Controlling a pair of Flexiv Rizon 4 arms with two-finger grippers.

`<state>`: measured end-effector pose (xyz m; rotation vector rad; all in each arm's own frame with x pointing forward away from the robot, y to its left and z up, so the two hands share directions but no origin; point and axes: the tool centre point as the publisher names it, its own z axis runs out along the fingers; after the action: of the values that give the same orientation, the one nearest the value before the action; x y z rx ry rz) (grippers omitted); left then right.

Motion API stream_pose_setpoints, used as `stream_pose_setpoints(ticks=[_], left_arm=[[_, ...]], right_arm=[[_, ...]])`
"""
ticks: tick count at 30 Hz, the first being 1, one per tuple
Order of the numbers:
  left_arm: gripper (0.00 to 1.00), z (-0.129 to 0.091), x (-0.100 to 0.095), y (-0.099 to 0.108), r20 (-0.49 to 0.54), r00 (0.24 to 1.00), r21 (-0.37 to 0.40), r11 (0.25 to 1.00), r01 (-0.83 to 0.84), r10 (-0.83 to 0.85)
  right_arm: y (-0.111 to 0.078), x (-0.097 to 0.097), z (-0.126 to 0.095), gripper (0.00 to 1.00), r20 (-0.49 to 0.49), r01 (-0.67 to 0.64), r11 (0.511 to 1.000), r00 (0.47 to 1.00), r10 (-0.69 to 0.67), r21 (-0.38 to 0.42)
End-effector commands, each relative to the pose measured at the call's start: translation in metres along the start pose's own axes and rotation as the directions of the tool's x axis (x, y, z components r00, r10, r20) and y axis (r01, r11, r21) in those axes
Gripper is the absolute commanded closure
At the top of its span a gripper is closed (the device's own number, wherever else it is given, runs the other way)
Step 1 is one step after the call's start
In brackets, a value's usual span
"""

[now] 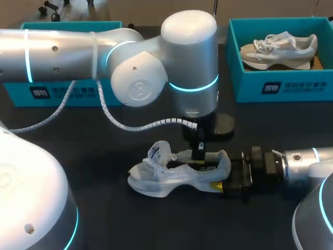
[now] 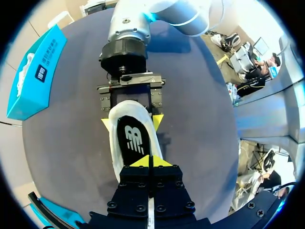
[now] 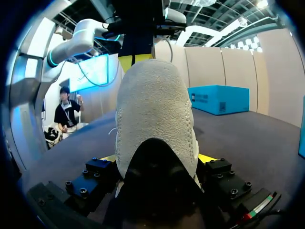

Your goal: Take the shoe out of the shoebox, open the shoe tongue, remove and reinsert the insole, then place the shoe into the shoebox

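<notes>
- We had the shoe (image 1: pixel 171 177) out of its box, resting on its sole on the table (image 1: pixel 93 156). Its toe pointed toward our left side, and it sat well apart from the teal shoebox (image 1: pixel 250 86) at the far right.
- Our right gripper (image 1: pixel 222 176) was clamped on the heel, one yellow tip on each side. We judge this braced the shoe against sliding or tipping while the other arm worked inside it.
- Our left gripper (image 1: pixel 197 152) pointed straight down into the shoe's opening, with its tips pressed together over the black insole (image 2: pixel 133 140). We could not tell whether they pinched the insole's edge or only met above it.
- The tongue (image 1: pixel 160 151) stood up and forward, which left the opening free for that reach.
- A second shoe (image 1: pixel 278 47) lay in the shoebox, away from the work.
</notes>
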<state>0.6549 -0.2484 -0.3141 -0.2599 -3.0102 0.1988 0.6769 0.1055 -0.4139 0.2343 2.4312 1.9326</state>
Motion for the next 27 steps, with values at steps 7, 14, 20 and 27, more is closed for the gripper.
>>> stream_pose_setpoints(ticks=[7,14,20,27], left_arm=[[1.0,0.004,0.0,0.0,0.002,1.0,-0.003,1.0,-0.008,0.008],[1.0,0.011,-0.003,0.003,0.008,1.0,-0.003,1.0,-0.012,0.012],[1.0,0.017,-0.001,0.007,0.009,1.0,-0.011,1.0,-0.011,0.011],[1.0,0.024,-0.003,0.011,-0.003,1.0,-0.002,1.0,-0.008,0.008]], right_arm=[[0.001,0.0,0.001,1.0,0.002,-0.001,1.0,1.0,0.001,0.003],[0.001,0.0,0.001,1.0,0.002,-0.001,1.0,1.0,0.001,0.003],[0.001,0.0,0.001,1.0,0.002,-0.001,1.0,1.0,0.001,0.003],[0.001,0.0,0.001,1.0,0.002,-0.001,1.0,1.0,0.001,0.003]])
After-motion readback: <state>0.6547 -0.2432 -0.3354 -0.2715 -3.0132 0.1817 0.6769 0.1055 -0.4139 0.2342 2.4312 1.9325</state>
